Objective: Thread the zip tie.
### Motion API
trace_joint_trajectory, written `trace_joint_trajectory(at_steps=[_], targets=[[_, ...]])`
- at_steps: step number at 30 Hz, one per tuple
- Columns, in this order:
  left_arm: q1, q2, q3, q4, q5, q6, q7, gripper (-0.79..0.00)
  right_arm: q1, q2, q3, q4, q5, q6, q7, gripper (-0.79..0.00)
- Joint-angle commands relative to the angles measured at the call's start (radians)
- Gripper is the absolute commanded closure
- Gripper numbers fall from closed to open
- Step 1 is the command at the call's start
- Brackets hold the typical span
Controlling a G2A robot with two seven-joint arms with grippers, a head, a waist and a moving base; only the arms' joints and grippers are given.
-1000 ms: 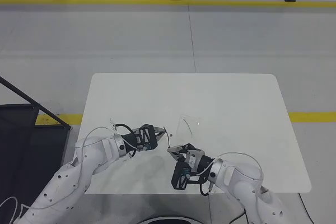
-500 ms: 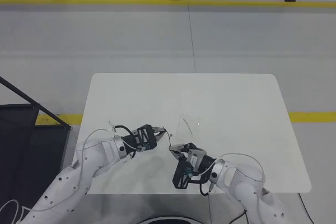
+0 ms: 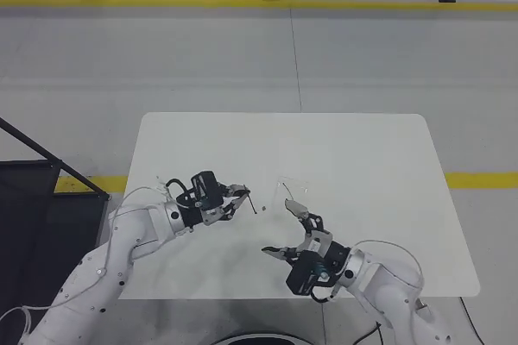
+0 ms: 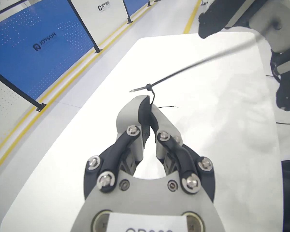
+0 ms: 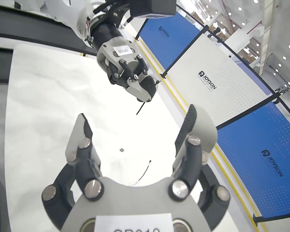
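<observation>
Surface: white table (image 3: pixel 371 172); blue fence panels stand in the room behind.
Left gripper (image 4: pixel 149 103): fingers pressed together, pinching the black zip tie just below its head.
Zip tie (image 4: pixel 148 87): held above the table; the strap appears to pass through the head, with a short tip poking out.
Right gripper (image 5: pixel 137 125): fingers spread wide, holding nothing, near the left gripper and facing it.
Spare tie (image 5: pixel 145 170): lies flat on the table under the right gripper.

The tie (image 4: pixel 183 69) is pinched just below its head, that stretch hidden between the left gripper (image 4: pixel 148 105) pads; its long end blurs out toward the right gripper (image 5: pixel 137 114), ending unclear; a loose tie (image 5: pixel 145 170) mid-table (image 5: pixel 38 97) shows between that gripper's open fingers; a speck (image 5: pixel 121 149) near it is too small to tell.
</observation>
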Motion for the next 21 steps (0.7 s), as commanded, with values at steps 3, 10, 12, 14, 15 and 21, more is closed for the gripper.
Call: trace_joint_trajectory(at_steps=[3, 10, 12, 14, 15, 21], targets=[[-0.009, -0.003, -0.003, 0.007, -0.113, -0.037, -0.029, 0.000, -0.005, 0.001, 0.015, 0.018, 0.041, -0.006, -0.042, -0.785], [-0.013, -0.005, -0.003, 0.009, -0.172, -0.045, -0.046, 0.000, -0.005, 0.001, 0.015, 0.018, 0.041, -0.006, -0.042, -0.785], [-0.013, -0.005, -0.003, 0.009, -0.172, -0.045, -0.046, 0.000, -0.008, 0.000, 0.012, 0.022, 0.056, -0.008, -0.039, -0.785], [-0.005, -0.006, -0.002, 0.003, -0.178, -0.034, -0.045, 0.000, 0.007, -0.004, 0.003, 0.046, 0.108, -0.026, 0.011, -0.785], [-0.001, -0.007, -0.003, -0.003, -0.181, -0.033, -0.043, 0.000, 0.020, -0.008, -0.005, 0.058, 0.155, -0.040, 0.035, -0.785], [0.016, -0.007, -0.008, -0.019, -0.155, -0.043, -0.003, 0.000, 0.137, -0.033, -0.079, 0.156, 0.343, -0.105, 0.214, -0.677]])
